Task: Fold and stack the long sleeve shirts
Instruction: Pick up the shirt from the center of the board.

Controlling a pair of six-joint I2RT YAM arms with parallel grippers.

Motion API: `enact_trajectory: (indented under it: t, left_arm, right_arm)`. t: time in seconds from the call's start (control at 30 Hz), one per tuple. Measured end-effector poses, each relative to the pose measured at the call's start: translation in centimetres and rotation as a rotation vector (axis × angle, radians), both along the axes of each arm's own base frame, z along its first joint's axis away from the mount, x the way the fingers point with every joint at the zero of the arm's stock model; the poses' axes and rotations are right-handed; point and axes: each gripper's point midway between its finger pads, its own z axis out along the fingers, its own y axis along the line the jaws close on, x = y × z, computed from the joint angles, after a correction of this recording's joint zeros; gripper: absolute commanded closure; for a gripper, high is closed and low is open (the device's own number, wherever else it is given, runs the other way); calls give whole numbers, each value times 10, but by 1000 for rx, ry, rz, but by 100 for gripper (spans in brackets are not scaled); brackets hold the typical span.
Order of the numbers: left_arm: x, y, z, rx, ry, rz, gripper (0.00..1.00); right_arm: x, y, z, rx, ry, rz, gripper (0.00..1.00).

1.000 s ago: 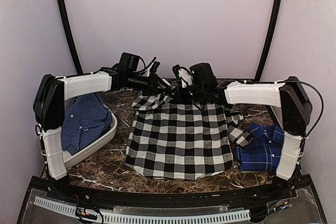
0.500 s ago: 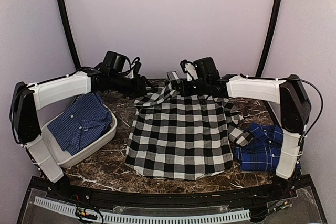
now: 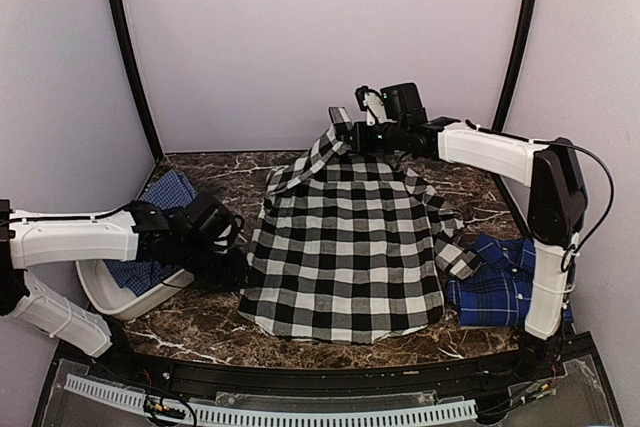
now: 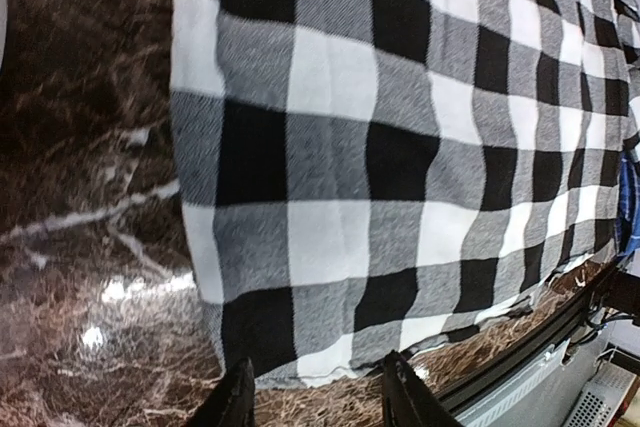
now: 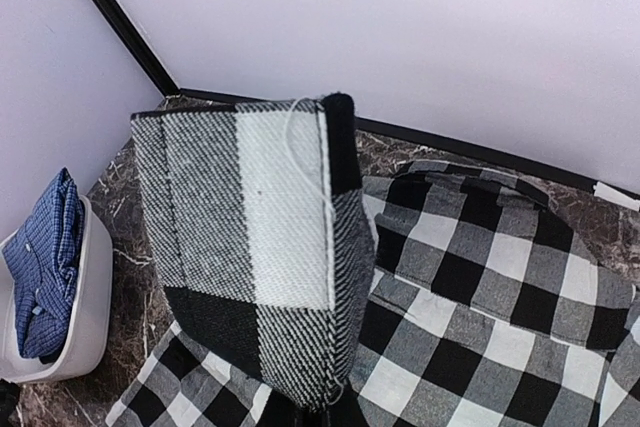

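The black-and-white checked shirt (image 3: 345,247) lies spread on the marble table, its left sleeve pulled up into a peak. My right gripper (image 3: 345,132) is shut on the cuff of that raised sleeve. In the right wrist view a fold of the checked shirt (image 5: 260,227) hangs in front of the camera and hides the right gripper's (image 5: 340,419) fingers. My left gripper (image 3: 232,265) hovers low at the shirt's near left corner. Its jaws are open and empty, with the left gripper (image 4: 318,402) just short of the hem of the checked shirt (image 4: 400,147). A dark blue plaid shirt (image 3: 500,282) lies folded at the right.
A white bin (image 3: 110,299) at the left holds another blue checked shirt (image 3: 165,195), also seen as the bin (image 5: 90,297) in the right wrist view. The black front rail (image 3: 300,377) runs along the near table edge. Curved black poles stand at the back corners.
My left gripper let go at the shirt's far edge, opened, and swung down to the near left corner. My right gripper lifted the sleeve higher, towards the back.
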Motion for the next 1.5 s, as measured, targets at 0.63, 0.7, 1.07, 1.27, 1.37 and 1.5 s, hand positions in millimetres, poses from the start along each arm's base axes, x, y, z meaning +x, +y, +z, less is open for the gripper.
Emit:
enact_trajectory:
  t: [0.63,0.7,1.07,1.27,1.37,1.5]
  left_arm:
    - [-20,23,-52,168,49,137,77]
    - [-18,24,-53,177,44,147,82]
    - [-14,24,-59,196,34,149,81]
    - [-15,25,-65,209,45,145,100]
    - [-13,23,-62,208,37,133,100]
    - [-1,6,-37,180,-11,90,100]
  right_arm:
    - [10,-9,28,18,-18,-11,100]
    - [11,-9,32,21,-22,-11,100]
    - [14,-5,48,36,-38,-3,100]
    - [14,-4,46,33,-31,-1,100]
    - [15,-4,49,33,-35,-1,100]
    - [18,-6,57,27,-52,-9,100]
